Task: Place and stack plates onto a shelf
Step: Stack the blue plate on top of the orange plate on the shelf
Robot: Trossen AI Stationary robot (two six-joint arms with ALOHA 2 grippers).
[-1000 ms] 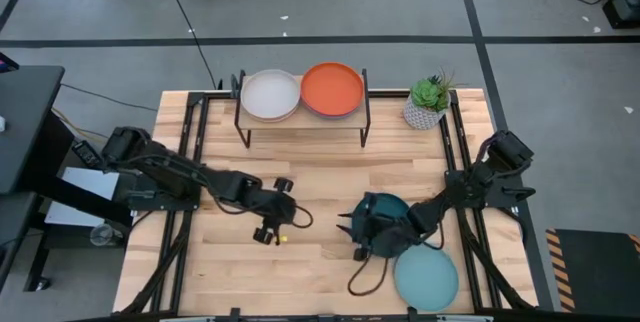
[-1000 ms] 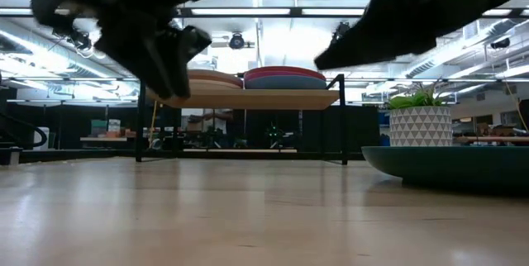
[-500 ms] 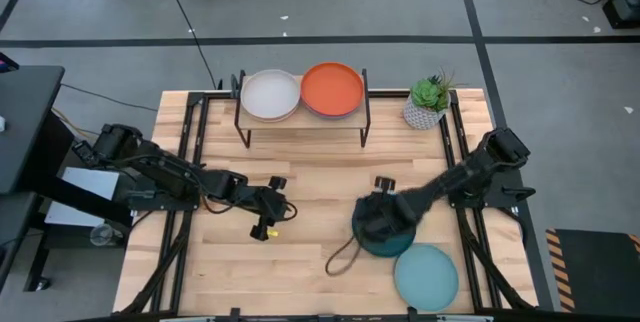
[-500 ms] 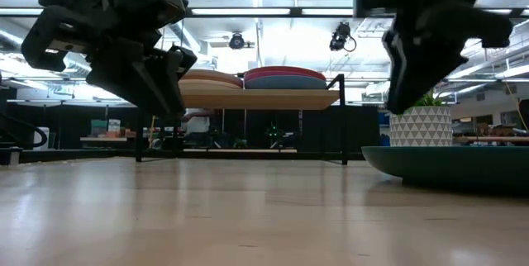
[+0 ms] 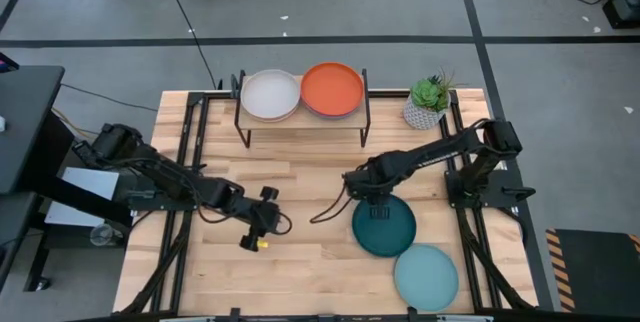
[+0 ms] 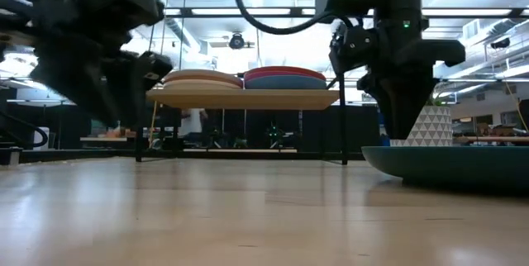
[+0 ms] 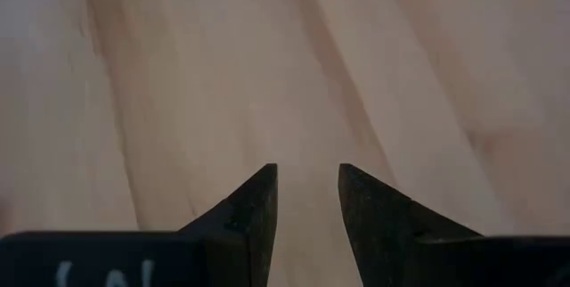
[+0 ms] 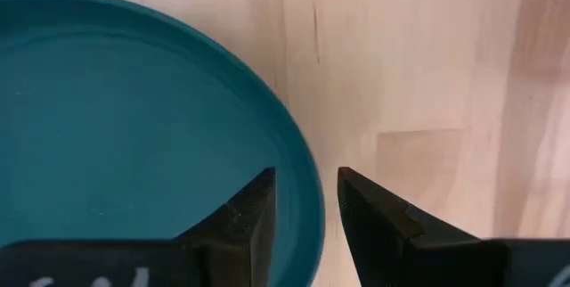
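Note:
A dark teal plate (image 5: 384, 226) lies flat on the table, with a pale aqua plate (image 5: 426, 276) nearer the near edge. The shelf (image 5: 303, 120) stands at the far side and carries two stacks, topped by a light grey plate (image 5: 270, 94) and an orange plate (image 5: 332, 89). My right gripper (image 5: 367, 196) points down at the teal plate's far-left rim (image 8: 303, 158), narrowly open, one finger over the plate and one over bare wood. My left gripper (image 5: 270, 224) hovers over bare table left of centre, narrowly open and empty (image 7: 307, 184). My right gripper stands from above on either side of the teal plate's rim (image 8: 307, 207), fingers pointing down. I cannot tell whether either finger touches the rim. The plate lies flat on the table.
A potted plant (image 5: 427, 105) stands at the far right corner beside the shelf. A loose cable (image 5: 325, 212) loops from the right arm over the table's middle. Bare wood lies between the two grippers and before the shelf.
My right gripper has moved from above the teal plate's near side toward the table's far edge and tipped downward, uncovering the plate and coming low over its far-left rim. My left gripper has drawn back toward the table's left and near edges. The plates have stayed put.

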